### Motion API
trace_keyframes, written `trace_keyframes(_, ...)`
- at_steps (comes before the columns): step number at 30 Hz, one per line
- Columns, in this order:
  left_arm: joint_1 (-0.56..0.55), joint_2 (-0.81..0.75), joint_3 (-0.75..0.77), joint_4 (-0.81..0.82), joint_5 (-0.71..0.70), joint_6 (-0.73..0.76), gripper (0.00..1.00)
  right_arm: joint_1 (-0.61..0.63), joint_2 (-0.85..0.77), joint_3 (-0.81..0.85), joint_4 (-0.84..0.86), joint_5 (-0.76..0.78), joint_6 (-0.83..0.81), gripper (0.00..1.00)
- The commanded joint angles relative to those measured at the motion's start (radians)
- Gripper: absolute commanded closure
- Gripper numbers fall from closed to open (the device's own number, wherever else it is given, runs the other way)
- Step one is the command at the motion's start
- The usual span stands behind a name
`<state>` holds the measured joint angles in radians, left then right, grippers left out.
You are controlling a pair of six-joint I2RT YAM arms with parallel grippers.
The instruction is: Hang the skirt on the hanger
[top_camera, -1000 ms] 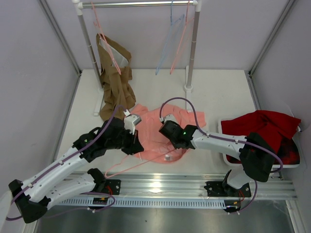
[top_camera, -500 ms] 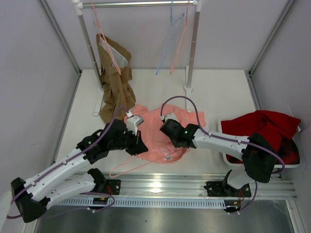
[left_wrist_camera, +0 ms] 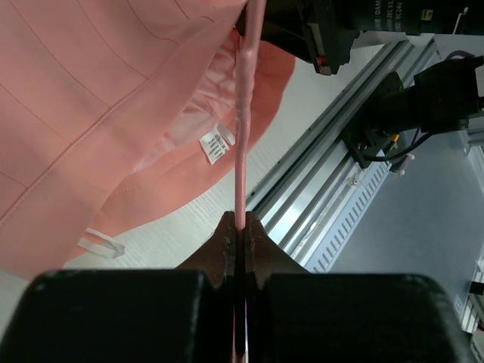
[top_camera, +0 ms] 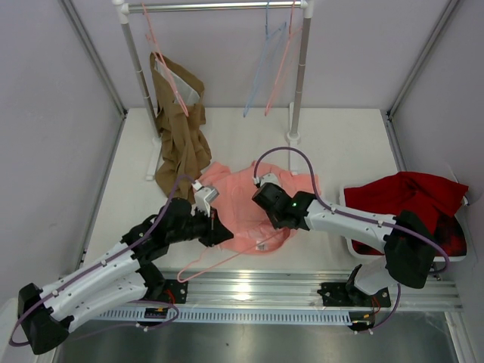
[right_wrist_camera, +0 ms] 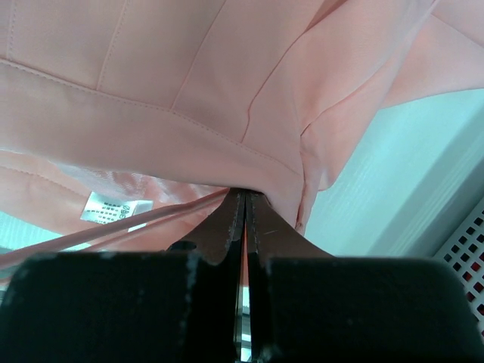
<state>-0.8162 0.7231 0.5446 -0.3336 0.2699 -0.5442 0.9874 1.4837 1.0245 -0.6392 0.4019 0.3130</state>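
Pinching hanger [left_wrist_camera: 240, 151] | left pincer [left_wrist_camera: 240, 223] shifted right toward skirt [top_camera: 236, 198] | right pincer [right_wrist_camera: 243, 198] clamping skirt hem

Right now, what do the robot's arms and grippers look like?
Left arm and right arm: slim white links, bulky black joints, a purple cable along each. A green light sits by the right wrist. Left gripper and right gripper: dark and tapered.

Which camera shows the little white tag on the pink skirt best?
The left wrist camera. There the white tag lies whole and close up on the skirt, right beside the pink hanger wire. The right wrist camera shows it too, but off to the side, slanted. From the top camera it is only a tiny white speck.
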Motion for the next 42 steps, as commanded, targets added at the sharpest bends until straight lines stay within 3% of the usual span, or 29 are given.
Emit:
trace_keyframes(1,-0.006,-0.040,-0.052,0.165,0.020,-0.051,1.00,-0.010,-0.045,0.009,-0.013,-0.005,0.015,1.00)
trace_keyframes(6,-0.006,-0.068,-0.095,0.229,0.023,-0.068,1.00,-0.027,-0.074,-0.006,-0.023,-0.011,0.020,1.00)
trace_keyframes(33,-0.006,-0.221,-0.156,0.225,0.035,-0.051,1.00,-0.047,-0.128,-0.023,-0.042,0.005,0.037,1.00)
trace_keyframes(42,-0.006,-0.166,-0.204,0.389,0.072,-0.095,1.00,-0.050,-0.160,-0.037,-0.054,0.014,0.060,1.00)
